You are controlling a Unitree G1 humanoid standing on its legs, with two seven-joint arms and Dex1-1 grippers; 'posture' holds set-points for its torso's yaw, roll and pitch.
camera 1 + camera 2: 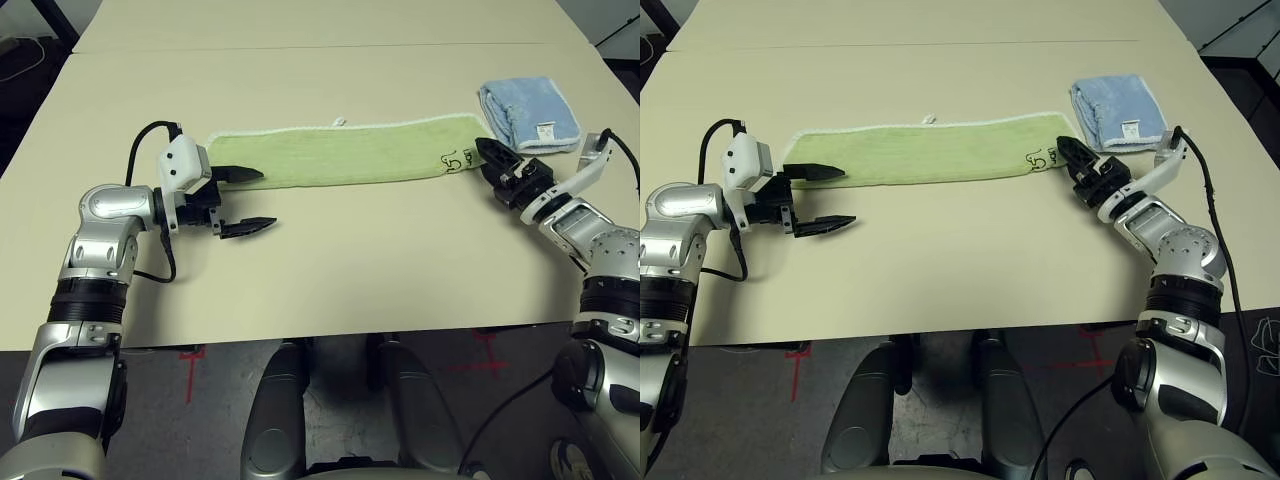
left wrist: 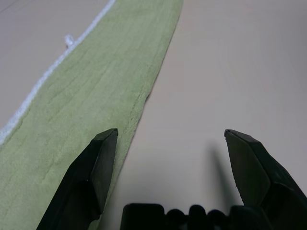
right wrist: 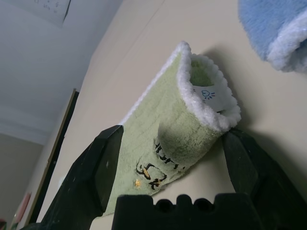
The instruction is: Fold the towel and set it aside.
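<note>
Right wrist view: my right gripper (image 3: 170, 158) wide, straddling the towel (image 1: 350, 153) end w/ lettering, not clamped. Left gripper (image 1: 243, 200) wide at the opp end. Towel's a long strip on the surface (image 1: 330, 270). Next, I reckon: pinch the lettered end w/ my right gripper only, left staying open.

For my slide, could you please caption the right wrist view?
Open right gripper straddling the raised end of the folded green towel, blue towel beyond.
</note>
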